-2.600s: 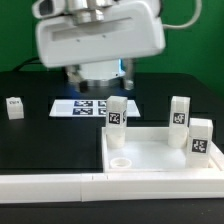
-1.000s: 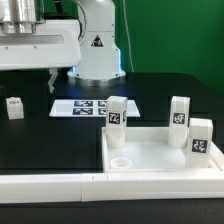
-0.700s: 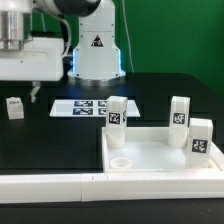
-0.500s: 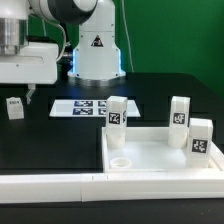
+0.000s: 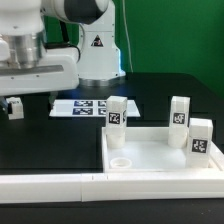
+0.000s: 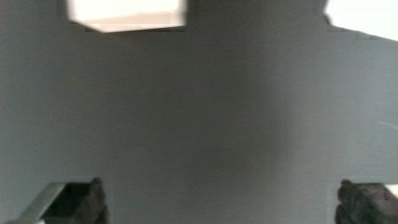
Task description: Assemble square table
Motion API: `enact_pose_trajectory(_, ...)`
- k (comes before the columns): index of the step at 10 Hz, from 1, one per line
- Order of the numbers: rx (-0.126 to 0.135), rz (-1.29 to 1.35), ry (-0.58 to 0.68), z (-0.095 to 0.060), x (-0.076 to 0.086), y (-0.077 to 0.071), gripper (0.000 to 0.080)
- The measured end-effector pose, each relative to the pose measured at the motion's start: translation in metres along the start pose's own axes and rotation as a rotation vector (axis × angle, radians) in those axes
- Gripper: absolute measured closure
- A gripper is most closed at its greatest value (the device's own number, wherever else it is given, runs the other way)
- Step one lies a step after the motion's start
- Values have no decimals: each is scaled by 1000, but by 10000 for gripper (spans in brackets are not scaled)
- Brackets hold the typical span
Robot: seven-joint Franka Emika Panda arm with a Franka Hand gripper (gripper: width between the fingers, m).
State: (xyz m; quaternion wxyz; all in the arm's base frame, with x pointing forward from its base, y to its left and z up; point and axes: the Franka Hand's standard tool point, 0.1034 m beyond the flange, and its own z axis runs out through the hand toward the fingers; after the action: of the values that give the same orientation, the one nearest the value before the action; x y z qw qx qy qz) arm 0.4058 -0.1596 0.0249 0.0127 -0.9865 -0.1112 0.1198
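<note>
Now swung from above the top (image 5: 150, 152) toward the loose fourth leg (image 5: 14, 107), the end effector (image 5: 12, 103), fingers spread, is still short of it.

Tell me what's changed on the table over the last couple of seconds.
The arm swung from above the tabletop toward the exterior view's left and came down short of the loose leg. The gripper is open, with nothing taken hold of or let go. The tabletop, its three standing legs, the loose leg and the marker board stayed put.
</note>
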Motion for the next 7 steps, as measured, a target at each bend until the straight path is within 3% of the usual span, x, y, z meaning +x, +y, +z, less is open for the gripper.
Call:
enact_pose_trajectory(1,26,-14,-73,2,-6,0,150)
enact_pose_trajectory(7,86,-59,-335,-13,-32,17,150)
